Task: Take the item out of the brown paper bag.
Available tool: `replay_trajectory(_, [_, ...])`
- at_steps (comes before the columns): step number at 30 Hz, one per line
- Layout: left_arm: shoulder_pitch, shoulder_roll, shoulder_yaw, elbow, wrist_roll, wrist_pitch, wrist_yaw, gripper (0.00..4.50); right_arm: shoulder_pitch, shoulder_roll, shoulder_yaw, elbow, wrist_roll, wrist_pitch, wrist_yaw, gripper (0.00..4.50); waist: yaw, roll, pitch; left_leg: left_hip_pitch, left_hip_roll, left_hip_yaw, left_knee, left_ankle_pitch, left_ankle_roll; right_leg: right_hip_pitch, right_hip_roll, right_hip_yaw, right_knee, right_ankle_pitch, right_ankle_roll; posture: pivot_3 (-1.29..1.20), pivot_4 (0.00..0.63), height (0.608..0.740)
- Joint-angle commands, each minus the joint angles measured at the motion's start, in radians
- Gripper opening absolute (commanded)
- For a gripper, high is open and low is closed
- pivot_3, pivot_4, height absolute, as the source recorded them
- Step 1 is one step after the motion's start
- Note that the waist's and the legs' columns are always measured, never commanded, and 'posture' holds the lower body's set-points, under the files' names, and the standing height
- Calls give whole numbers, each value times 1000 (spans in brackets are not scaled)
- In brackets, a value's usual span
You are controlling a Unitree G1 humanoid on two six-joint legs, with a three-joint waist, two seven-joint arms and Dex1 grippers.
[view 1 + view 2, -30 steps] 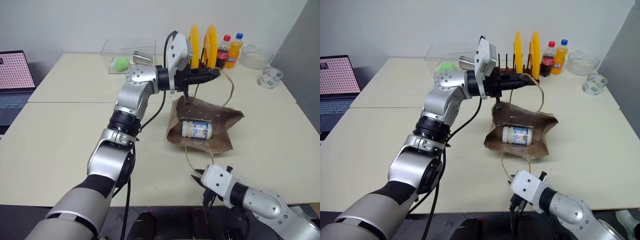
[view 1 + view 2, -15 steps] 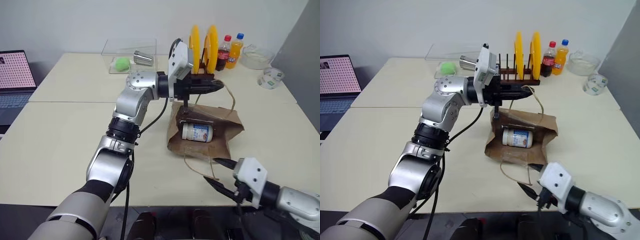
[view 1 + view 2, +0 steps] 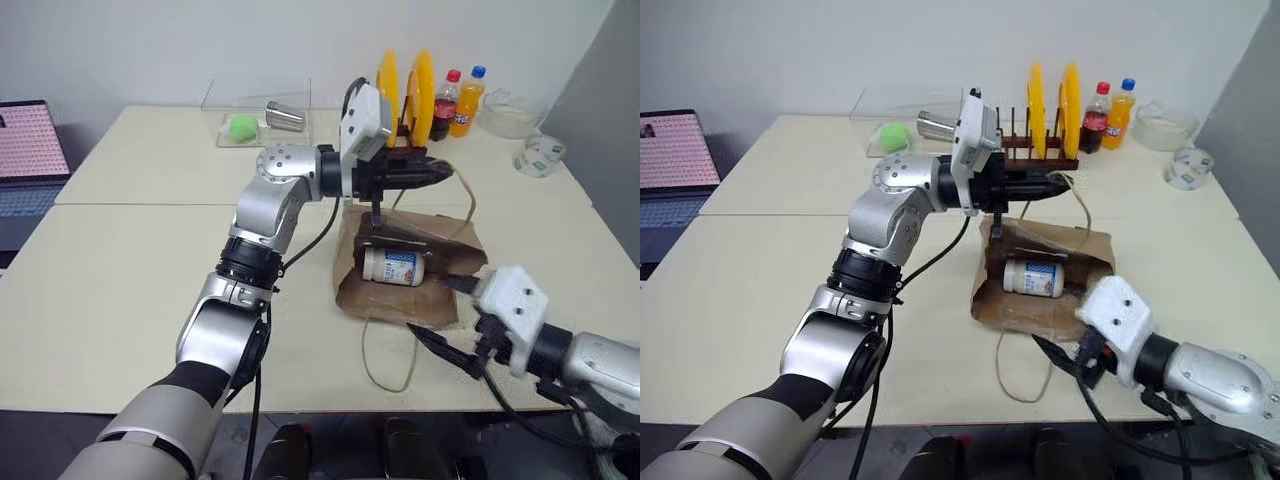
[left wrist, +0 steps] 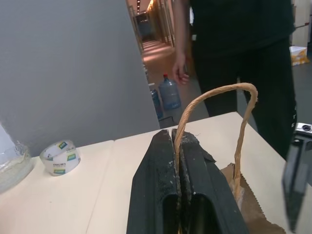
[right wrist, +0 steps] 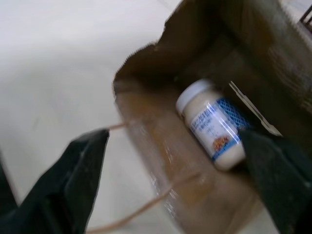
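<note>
Right gripper (image 3: 447,317) had come up from the near worktop edge to the bag mouth since a second earlier, and its fingers (image 3: 445,352) had spread from nearly closed to wide apart, holding nothing. One fingertip sat at the bag's near right corner, the other hung over the loose cord handle (image 3: 385,355) lying on the worktop (image 3: 120,270). Brown paper bag (image 3: 440,240) lay on its side, mouth propped open toward the robot. Item (image 3: 393,265), the small white bottle, lay on its side inside the bag, just beyond the right fingers and apart from them; in the right wrist view it sat between the two spread fingers. Left gripper (image 3: 437,171) had moved only slightly: fingers together, clamped on the upper cord handle (image 4: 214,97), holding the bag's top edge up. Farther back: yellow plates (image 3: 405,92) in a rack, two soda bottles (image 3: 460,100).
</note>
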Motion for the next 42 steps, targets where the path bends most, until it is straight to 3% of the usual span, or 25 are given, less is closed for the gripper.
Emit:
replay_trajectory(1, [-15,-10,4,-24,-15,-14,7,0,-223,124,202,20,-146,230,-43,4462,1,1,0,-1,0,-1,0,0,0,0,0,0,-1,0,0,0,150,740])
replay_trajectory(8, [-19,-17,8,-9,-15,-24,8,0,-553,363,500,168,-394,599,-74,4462,7,3,-1,-9,-1,-2,0,2,-3,-10,-1,0,3,0,-1,0,150,740])
replay_trajectory(20, [-21,-36,4,13,-14,-43,6,0,-709,319,806,287,-730,690,68,4462,4,3,-1,-18,-3,-1,1,2,-4,-22,-3,0,6,0,-1,0,150,740])
replay_trajectory(31, [-24,-31,11,34,-8,-42,14,0,-693,402,842,400,-899,655,167,4462,-6,4,-1,-18,-3,-1,1,2,-4,-22,-3,1,7,1,-1,0,150,740])
replay_trajectory(37, [-27,-25,12,49,-1,-55,26,0,-632,380,810,361,-972,592,221,3016,-10,4,-1,-18,-3,-1,2,2,-4,-22,-3,1,7,1,-1,0,150,740])
replay_trajectory(42, [-40,-17,20,71,8,-58,58,0,-572,334,737,275,-1021,543,268,3015,-8,4,-1,-18,-3,-1,1,2,-4,-22,-3,0,7,1,-1,0,150,740])
